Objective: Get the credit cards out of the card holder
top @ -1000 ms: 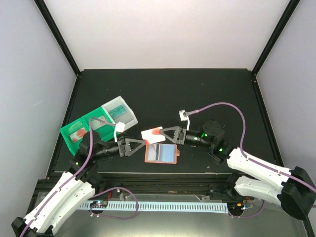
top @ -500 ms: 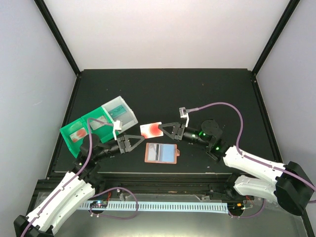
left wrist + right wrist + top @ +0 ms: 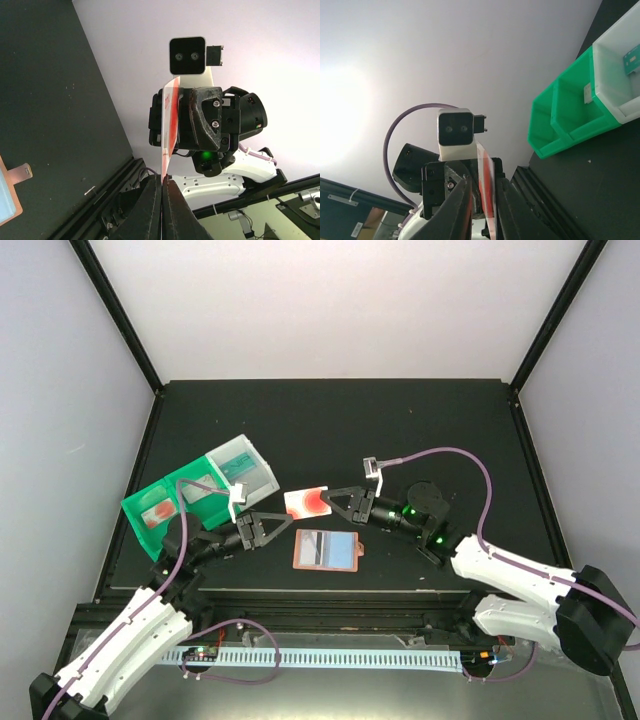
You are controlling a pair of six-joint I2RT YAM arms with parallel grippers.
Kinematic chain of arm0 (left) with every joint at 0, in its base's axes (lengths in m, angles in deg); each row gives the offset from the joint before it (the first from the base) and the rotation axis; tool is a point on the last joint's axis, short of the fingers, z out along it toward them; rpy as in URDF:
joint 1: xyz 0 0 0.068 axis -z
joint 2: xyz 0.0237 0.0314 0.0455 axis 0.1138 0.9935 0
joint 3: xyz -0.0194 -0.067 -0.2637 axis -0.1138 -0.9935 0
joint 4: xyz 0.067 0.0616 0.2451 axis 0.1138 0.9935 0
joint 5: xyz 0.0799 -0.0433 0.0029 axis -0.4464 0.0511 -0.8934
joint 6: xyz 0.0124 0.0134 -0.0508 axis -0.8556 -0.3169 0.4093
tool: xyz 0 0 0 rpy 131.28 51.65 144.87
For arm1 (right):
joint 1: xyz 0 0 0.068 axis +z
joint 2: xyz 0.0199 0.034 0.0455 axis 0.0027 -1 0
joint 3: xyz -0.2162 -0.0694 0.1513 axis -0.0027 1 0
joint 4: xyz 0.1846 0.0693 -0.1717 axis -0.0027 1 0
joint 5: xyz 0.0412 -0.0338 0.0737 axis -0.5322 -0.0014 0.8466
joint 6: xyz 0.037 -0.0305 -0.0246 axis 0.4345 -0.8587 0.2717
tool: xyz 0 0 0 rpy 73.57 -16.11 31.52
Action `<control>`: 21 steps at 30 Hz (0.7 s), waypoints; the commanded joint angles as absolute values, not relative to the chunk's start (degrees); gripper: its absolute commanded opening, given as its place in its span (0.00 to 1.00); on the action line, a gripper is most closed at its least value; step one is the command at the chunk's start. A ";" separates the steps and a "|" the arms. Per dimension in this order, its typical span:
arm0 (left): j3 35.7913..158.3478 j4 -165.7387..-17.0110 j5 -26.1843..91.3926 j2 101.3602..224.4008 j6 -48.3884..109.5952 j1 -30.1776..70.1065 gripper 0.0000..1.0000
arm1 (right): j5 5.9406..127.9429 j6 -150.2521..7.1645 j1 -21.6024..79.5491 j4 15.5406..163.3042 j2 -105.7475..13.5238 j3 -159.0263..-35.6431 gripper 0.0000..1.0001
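Having pinched the white-and-red card [image 3: 305, 502] by its right edge, the right gripper [image 3: 330, 505] is now opening to let go of it in the air. The right wrist view shows the card running down between that gripper's own fingers. A second ago the card sat lower, right over the top edge of the holder [image 3: 327, 550]. Now it has come up and away, off toward the tray side, so this one looks fully out of its pocket.

Opposite, the left gripper [image 3: 288, 524] has shifted only a touch and points straight at the card's left edge. Its fingers are drawn nearly together, and in its wrist view the card's bottom corner meets the slit between them. They now nip that corner, so this is a hand-over in mid-air.

Below the pair, the holder lies open and flat on the table [image 3: 400, 430], its tab on the right. A grey-blue card [image 3: 317, 549] and a teal one [image 3: 342, 548] sit in its pockets, so the job looks only partly done, with two cards to go.

Out to the left stands the green-and-white tray [image 3: 542, 132], with a teal piece in the white bin. It is well apart from the holder. Nothing lies between the grippers and the holder, but the two sets of fingers are very close together, and a tug from both could bend or drop the card.
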State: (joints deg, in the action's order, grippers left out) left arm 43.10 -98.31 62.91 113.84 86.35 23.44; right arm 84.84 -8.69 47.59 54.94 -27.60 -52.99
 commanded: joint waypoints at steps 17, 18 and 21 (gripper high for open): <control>65.98 -55.40 57.43 124.04 59.29 8.59 0.02 | 77.01 -22.84 47.42 77.96 -12.21 -53.28 1.00; 67.25 -53.01 58.20 125.13 57.47 6.02 0.01 | 76.76 -23.42 47.44 79.14 -11.56 -53.41 1.00; 70.90 -46.78 58.92 128.27 51.90 0.15 0.02 | 75.69 -24.56 47.47 81.56 -9.07 -52.99 1.00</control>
